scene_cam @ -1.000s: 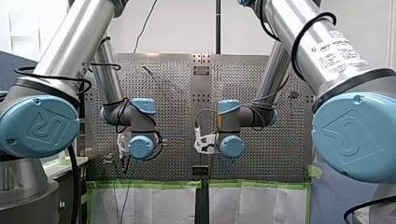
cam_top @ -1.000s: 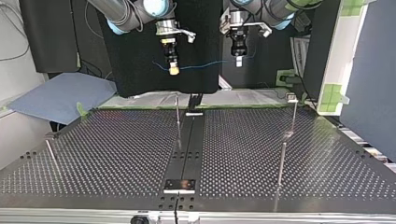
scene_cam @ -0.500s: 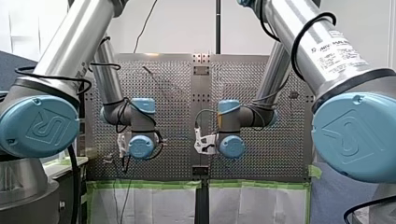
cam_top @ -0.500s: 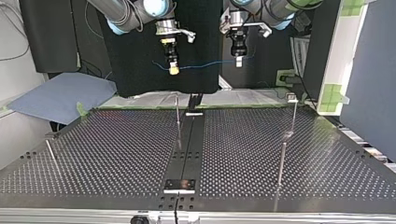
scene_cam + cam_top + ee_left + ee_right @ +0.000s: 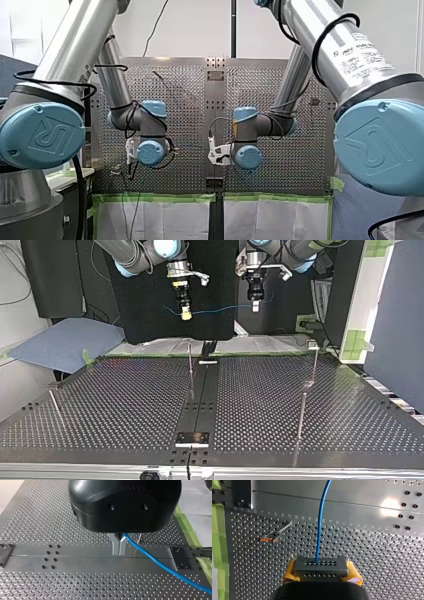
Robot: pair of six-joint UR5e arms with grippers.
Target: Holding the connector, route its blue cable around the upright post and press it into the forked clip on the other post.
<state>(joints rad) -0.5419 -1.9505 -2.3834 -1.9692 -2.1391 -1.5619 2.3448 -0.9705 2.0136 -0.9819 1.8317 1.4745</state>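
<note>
Top view: my left pincer, clamped on the cable, had lifted slightly; my right pincer gripped the connector; routing seemingly hadn't begun.

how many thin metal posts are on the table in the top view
4: middle post beside the centre strip, far right post, near right post, left post by the left edge. More may be hidden.

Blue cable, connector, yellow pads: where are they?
blue cable (image 5: 320,525), right wrist view, middle of its run.
connector (image 5: 321,566), right wrist view, its holed face.
yellow pads (image 5: 289,574), right wrist view, pad beside the connector.
</note>
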